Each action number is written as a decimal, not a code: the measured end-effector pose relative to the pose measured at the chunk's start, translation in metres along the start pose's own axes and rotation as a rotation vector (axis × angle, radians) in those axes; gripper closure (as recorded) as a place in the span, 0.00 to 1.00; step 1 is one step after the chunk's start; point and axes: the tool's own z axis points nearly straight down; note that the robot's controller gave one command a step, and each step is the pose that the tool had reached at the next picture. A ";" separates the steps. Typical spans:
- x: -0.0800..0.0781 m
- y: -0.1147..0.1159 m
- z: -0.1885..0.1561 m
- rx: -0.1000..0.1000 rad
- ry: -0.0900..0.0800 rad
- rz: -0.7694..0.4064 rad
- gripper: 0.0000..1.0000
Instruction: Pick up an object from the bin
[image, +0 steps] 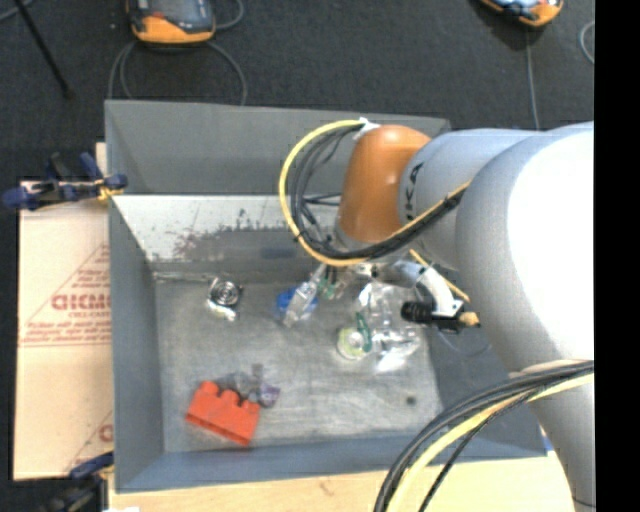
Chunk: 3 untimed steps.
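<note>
Just beneath the claw (348, 288), on the side nearer the front of the bin (135, 340), lies a crumpled clear plastic thing (385, 338) with a pale green disc at the end that points away from the arm. That is the piece closest under the claw, though I see nothing gripped. The orange cover (375, 180) on the wrist and the looped cables (290, 190) hang over it, so I cannot tell how far the claw is open.

Just beside the claw, on the side away from the arm (520, 250), sits a small blue thing (296, 303) with a clear part on it. It lies on the bin floor, apart from the clear plastic thing.

Further out the same way, near the foot of the back wall, rests a small round silver thing (225, 296), on its own.

Well away from the claw, towards the front corner farthest from the arm, lies an orange toy brick (222, 412), flat on the floor with its studs showing. A little grey and purple thing (256, 390) lies right against the brick's upper edge, on the side nearer the claw; I cannot make out what it is.
</note>
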 end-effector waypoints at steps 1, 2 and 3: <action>0.023 0.040 0.004 -0.004 -0.001 0.101 0.00; 0.008 0.019 0.014 0.000 0.002 0.252 0.00; 0.012 0.001 0.008 0.000 0.001 0.394 0.00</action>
